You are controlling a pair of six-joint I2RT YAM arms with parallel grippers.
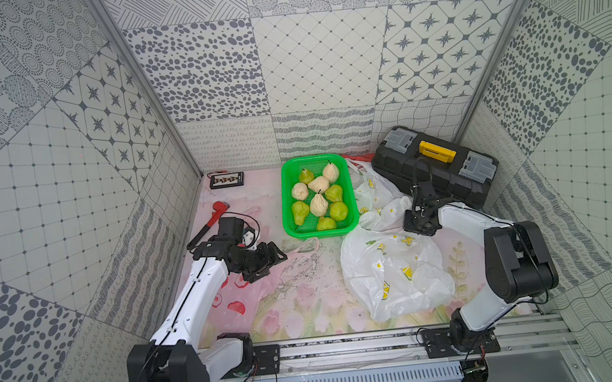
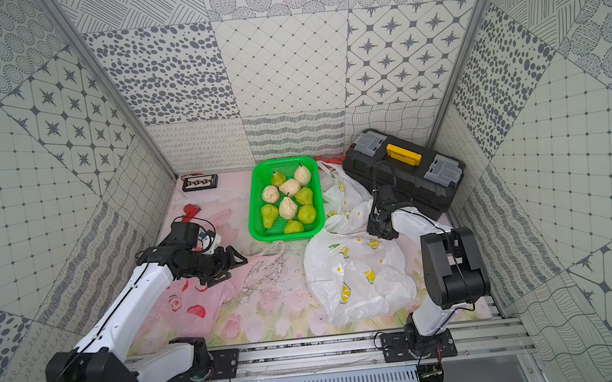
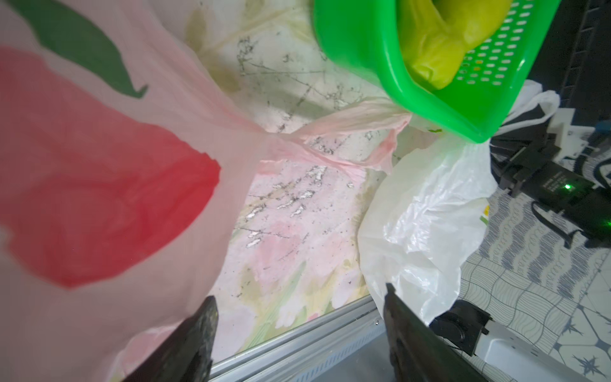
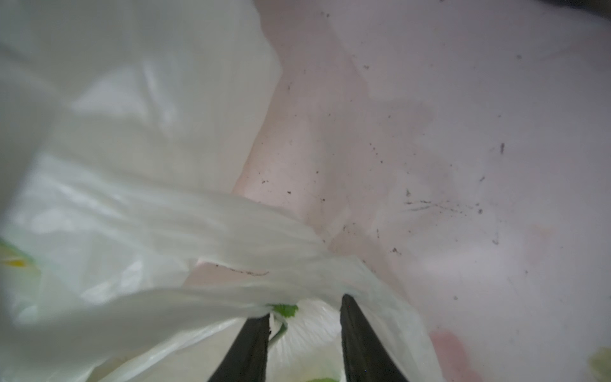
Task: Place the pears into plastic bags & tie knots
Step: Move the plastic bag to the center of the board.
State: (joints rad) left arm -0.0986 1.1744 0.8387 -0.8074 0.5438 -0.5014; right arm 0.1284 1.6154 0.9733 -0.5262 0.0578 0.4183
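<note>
Several pears (image 1: 318, 198) (image 2: 288, 201), yellow-green and cream, lie in a green basket (image 1: 286, 201) (image 3: 363, 49) at the back middle. A white lemon-print plastic bag (image 1: 392, 271) (image 2: 358, 275) lies crumpled in front of the basket, to its right, with a second white bag (image 1: 373, 189) behind it. My right gripper (image 1: 421, 226) (image 4: 305, 307) is down on the front bag's far edge, jaws narrowly apart with bag film between them. A pink strawberry-print bag (image 1: 233, 306) (image 3: 99, 198) lies flat at the left. My left gripper (image 1: 271, 264) (image 3: 299, 292) hovers open over it, holding nothing.
A black toolbox (image 1: 436, 168) with a yellow handle stands at the back right, close behind my right arm. A red pipe wrench (image 1: 209, 218) and a small black tray (image 1: 227, 179) lie at the back left. A metal rail (image 1: 350, 348) runs along the front edge.
</note>
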